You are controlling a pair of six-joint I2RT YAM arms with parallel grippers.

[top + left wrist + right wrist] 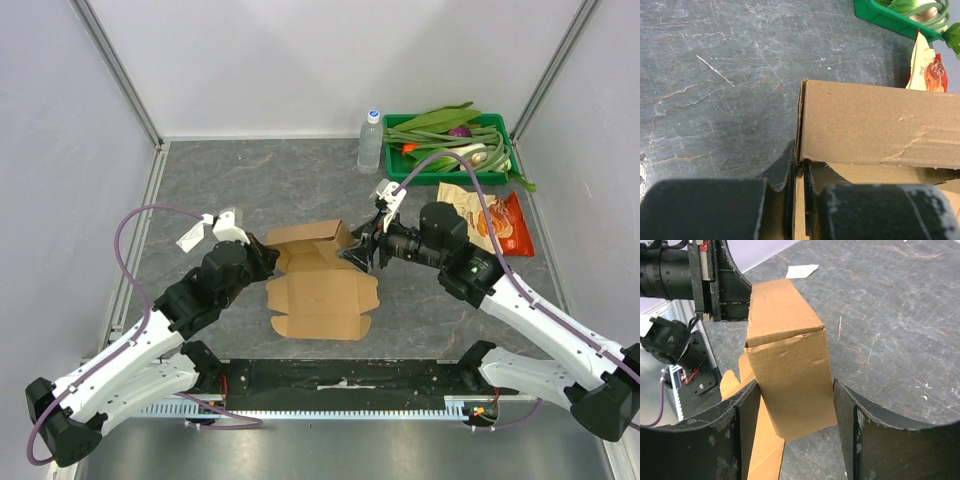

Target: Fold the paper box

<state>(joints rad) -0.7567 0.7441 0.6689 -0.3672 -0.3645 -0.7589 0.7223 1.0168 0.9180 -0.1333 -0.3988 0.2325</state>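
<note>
Brown paper box [790, 375] sits between right gripper's [795, 405] jaws.

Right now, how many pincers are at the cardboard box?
2. The left pincer is shut on the left edge of the box. The right pincer is open and straddles the raised right end of the box. Neither is hidden.

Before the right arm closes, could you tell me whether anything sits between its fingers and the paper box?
Nothing visible does. The right gripper is open, its fingers on either side of the raised end of the paper box, with only cardboard between them. The left gripper pinches the opposite edge, out of the way.
</note>
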